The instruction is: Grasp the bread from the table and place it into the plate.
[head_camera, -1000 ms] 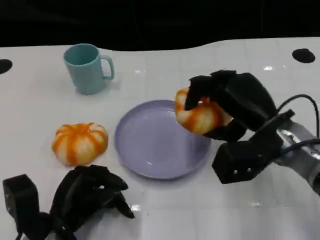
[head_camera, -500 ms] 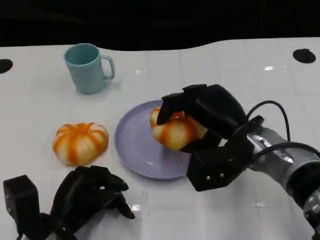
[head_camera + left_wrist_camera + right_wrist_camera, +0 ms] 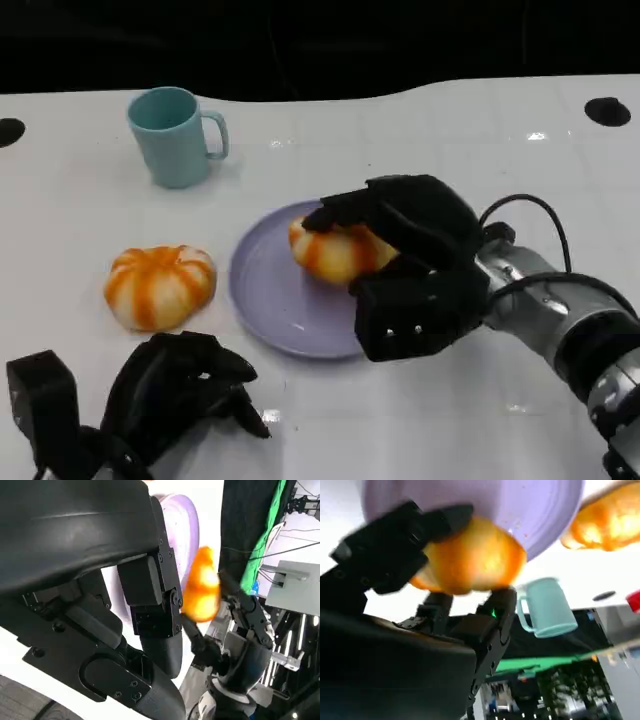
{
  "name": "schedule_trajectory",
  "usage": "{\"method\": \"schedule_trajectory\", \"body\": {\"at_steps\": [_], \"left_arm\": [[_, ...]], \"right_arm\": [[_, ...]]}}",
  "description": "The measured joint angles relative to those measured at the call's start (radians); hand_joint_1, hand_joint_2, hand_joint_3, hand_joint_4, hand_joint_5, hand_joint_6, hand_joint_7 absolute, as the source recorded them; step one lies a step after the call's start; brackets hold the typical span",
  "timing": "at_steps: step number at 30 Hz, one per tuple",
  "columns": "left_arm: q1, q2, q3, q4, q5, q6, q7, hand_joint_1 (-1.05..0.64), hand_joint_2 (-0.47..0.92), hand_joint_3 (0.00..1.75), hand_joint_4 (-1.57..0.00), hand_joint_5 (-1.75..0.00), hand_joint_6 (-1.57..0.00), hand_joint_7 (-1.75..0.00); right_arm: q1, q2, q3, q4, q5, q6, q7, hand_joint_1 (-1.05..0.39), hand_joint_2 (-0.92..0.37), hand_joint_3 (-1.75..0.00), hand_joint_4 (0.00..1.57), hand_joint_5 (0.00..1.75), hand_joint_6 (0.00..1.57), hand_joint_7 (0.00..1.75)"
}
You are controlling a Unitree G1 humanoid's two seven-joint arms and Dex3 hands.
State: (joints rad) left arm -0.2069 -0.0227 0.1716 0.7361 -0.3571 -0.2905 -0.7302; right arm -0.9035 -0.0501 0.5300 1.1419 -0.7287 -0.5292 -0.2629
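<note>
The right hand (image 3: 405, 235) has its fingers wrapped over a round orange-and-white bread (image 3: 335, 250) and holds it above the lilac plate (image 3: 270, 300), toward the plate's 1 o'clock part. In the right wrist view the same bread (image 3: 470, 562) sits between the dark fingers (image 3: 405, 530) with the plate (image 3: 535, 510) directly behind it. I cannot tell if the bread already touches the plate or hangs just over it.

So the grasp and the carrying look finished. What is left, in my judgement, is to lower the bread if needed, open the fingers, and draw the hand away without dragging the bread off the rim.

A second bread (image 3: 160, 285) of the same kind lies on the table (image 3: 500, 130) at the plate's 9 o'clock, just beside it and untouched. The left hand (image 3: 180, 395) is held above the table at about 7 o'clock of the plate, its fingers curled in with nothing inside. A teal mug (image 3: 175, 135) stands upright at about 11 o'clock, well apart from the plate.
</note>
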Motion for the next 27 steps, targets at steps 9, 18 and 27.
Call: {"method": "schedule_trajectory", "body": {"at_steps": [9,18,27], "left_arm": [[0.0,0.0,0.0,0.0,0.0,-0.001,0.0,-1.05,0.72,0.0,-1.57,-0.6,-1.57,-0.21],[0.0,-0.003,-0.001,0.0,0.0,-0.003,0.0,-1.05,0.72,0.0,-1.57,-0.59,-1.57,-0.2],[0.0,-0.007,-0.002,-0.001,0.001,-0.003,0.001,-1.05,0.72,0.0,-1.57,-0.6,-1.57,-0.21]], "right_arm": [[0.008,-0.008,-0.004,-0.077,0.019,0.027,0.097,-0.74,-0.92,-0.23,0.0,0.27,0.18,0.01],[0.069,-0.07,-0.012,-0.193,0.04,0.023,0.139,-0.71,-0.92,-0.19,0.03,0.36,0.21,0.02],[0.207,-0.149,-0.056,-0.354,0.062,-0.076,0.06,-0.43,-0.9,-0.01,0.31,0.58,0.54,0.11]]}}
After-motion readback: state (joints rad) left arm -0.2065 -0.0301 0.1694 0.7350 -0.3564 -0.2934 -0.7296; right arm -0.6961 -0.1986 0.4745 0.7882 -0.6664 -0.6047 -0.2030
